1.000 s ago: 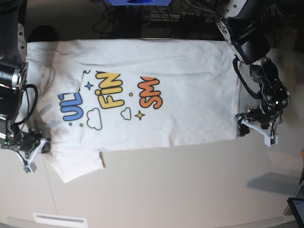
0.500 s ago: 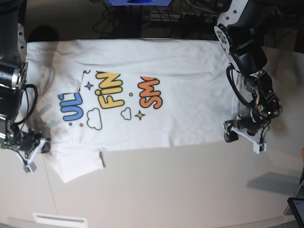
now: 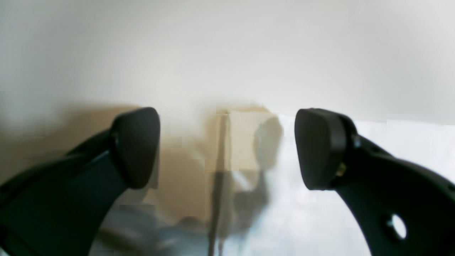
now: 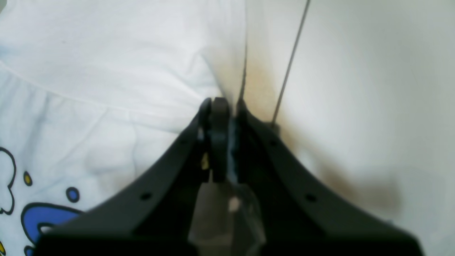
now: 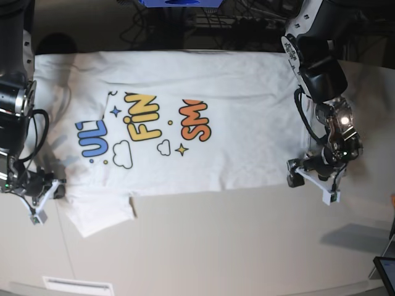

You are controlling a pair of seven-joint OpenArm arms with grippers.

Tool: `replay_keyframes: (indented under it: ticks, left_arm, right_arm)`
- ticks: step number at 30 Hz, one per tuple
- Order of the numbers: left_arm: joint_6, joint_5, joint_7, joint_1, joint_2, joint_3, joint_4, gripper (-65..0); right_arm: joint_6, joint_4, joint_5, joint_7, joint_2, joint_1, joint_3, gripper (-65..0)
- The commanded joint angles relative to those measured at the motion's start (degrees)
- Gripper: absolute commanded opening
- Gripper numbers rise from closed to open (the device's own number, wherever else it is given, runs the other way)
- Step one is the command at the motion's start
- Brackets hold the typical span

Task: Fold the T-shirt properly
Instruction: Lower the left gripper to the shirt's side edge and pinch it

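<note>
Shirt (image 5: pixel 203 111) is spread flat across the upper table (image 5: pixel 234 246); nothing stands on it, so passage over it is clear. Bare table below the hem, wide open. Left gripper (image 5: pixel 311 179) sits at the hem corner, right gripper (image 5: pixel 44 198) at the sleeve edge. Dark cables (image 5: pixel 185 24) crowd the far edge. White strip (image 5: pixel 77 285) lies at the near edge.

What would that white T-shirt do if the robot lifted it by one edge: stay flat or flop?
Probably flop. The T-shirt lies limp on the table, with soft wrinkles near the right gripper, so it would likely sag and drape. It looks thin, so probably light. One sleeve already lies folded, which hints that it creases easily.
</note>
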Motion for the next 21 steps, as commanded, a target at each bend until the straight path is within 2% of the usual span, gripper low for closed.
replay_keyframes:
  ticks: [1,6,8,12,16,21]
  left_arm:
    - [-0.3,-0.7,1.1,-0.7,0.3,1.2,0.2,-7.9]
    - [-0.3,-1.0,1.1,-0.7,0.4,1.9,0.2,-8.9]
    - [-0.3,-1.0,1.1,-0.7,0.4,1.9,0.2,-15.8]
    - [-0.3,-1.0,1.1,-0.7,0.4,1.9,0.2,-38.6]
    - [-0.1,-0.6,1.1,-0.6,0.4,1.9,0.1,-55.4]
    - [-0.1,-0.5,1.1,-0.5,0.2,1.9,0.1,-57.4]
  right_arm:
    - [0.1,0.7,-0.1,0.0,1.0,1.7,-0.1,-64.9]
    - [0.1,0.7,-0.1,0.0,1.0,1.7,-0.1,-64.9]
    - [0.1,0.7,-0.1,0.0,1.0,1.7,-0.1,-64.9]
    - [0.1,0.7,-0.1,0.0,1.1,1.7,-0.1,-64.9]
    - [0.1,0.7,-0.1,0.0,1.0,1.7,-0.1,-64.9]
    - [0.1,0.7,-0.1,0.0,0.9,1.7,-0.1,-64.9]
